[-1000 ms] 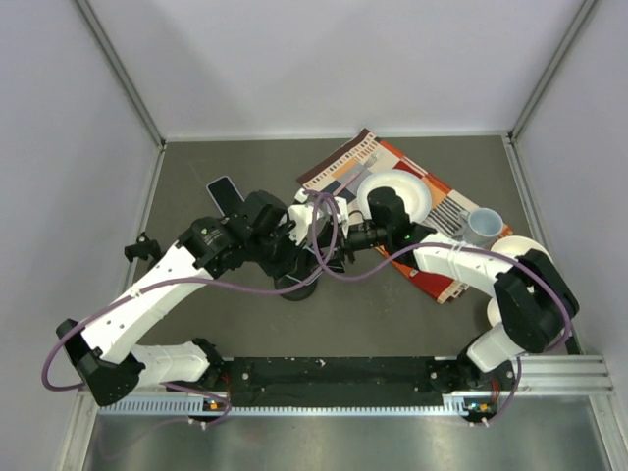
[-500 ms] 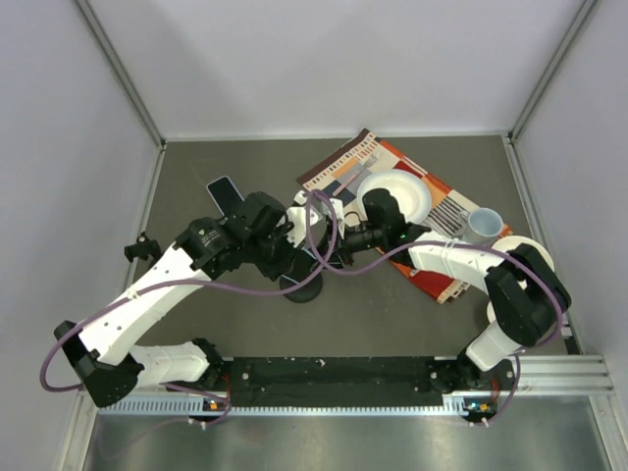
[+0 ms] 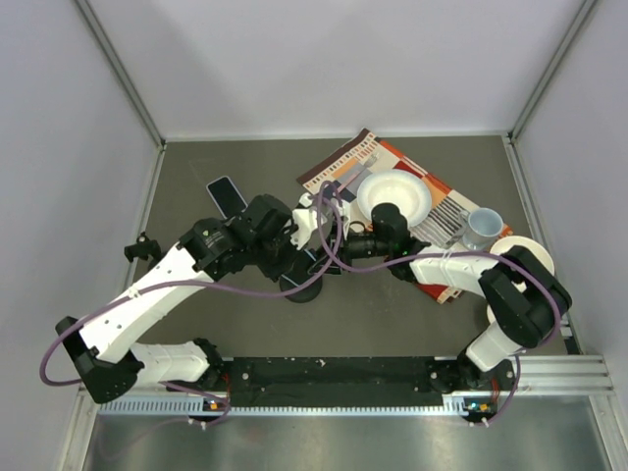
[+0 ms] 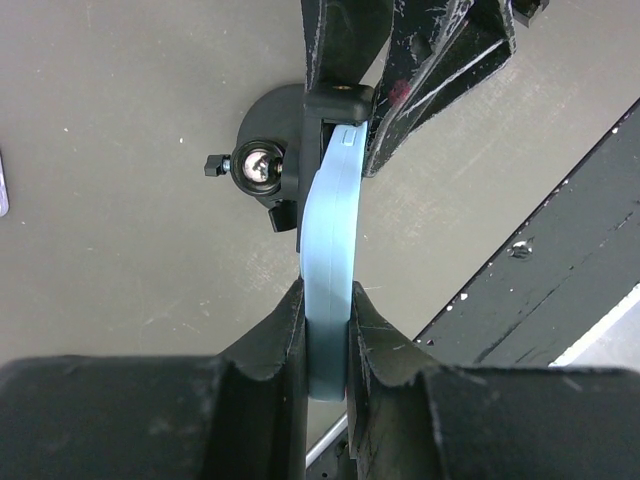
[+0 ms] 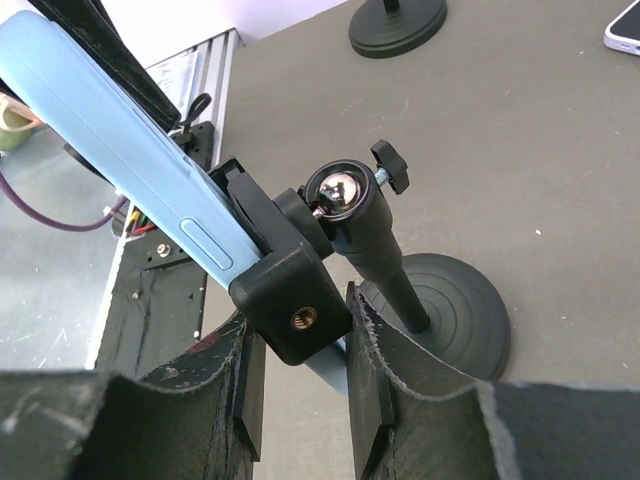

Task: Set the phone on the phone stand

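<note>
My left gripper [image 4: 327, 300] is shut on the edge of a light blue phone [image 4: 330, 260], held on edge with its far end in the clamp of the black phone stand [image 4: 262, 165]. In the top view the left gripper [image 3: 299, 250] is over the stand's round base [image 3: 302, 287]. My right gripper [image 5: 298, 320] has its fingers on both sides of the stand's black clamp block [image 5: 290, 290], which holds the phone [image 5: 120, 150]. The stand's ball joint [image 5: 338, 192] and base [image 5: 450, 310] show behind. In the top view the right gripper [image 3: 334, 250] meets the left one.
A second phone [image 3: 226, 193] lies at the back left. A patterned mat [image 3: 339, 167] carries a white bowl [image 3: 397, 191]; a cup [image 3: 483, 226] and a plate [image 3: 525, 250] are at the right. A small black round-based object [image 3: 140, 247] stands at the left wall.
My right gripper has turned a little and closed on the stand's clamp. My left gripper with the phone has stayed still over the stand.
</note>
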Motion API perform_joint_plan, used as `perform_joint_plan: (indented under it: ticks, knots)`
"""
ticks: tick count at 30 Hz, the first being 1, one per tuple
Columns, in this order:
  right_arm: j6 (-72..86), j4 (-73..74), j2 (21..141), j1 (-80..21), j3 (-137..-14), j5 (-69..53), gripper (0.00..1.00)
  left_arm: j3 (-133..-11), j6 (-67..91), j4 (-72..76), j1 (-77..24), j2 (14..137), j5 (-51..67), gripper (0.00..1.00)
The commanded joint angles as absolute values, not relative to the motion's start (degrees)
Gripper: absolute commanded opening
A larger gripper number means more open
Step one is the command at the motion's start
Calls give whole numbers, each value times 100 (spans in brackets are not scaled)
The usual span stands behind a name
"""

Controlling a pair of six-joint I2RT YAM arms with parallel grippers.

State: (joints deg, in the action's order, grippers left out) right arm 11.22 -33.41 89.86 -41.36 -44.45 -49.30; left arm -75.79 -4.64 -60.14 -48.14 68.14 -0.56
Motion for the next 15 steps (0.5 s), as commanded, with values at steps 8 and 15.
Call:
perform_joint_plan:
  ticks: [8, 15]
  knots:
    - [2724, -5175, 9114, -4499, -3956, -4633, 0, -8209, -264, -5528, -4843, 6961, -194, 0]
    - [3041, -5502, 9501, -4807, -4025, -4368, 0, -8148, -79, -5458, -4843, 7005, -184, 0]
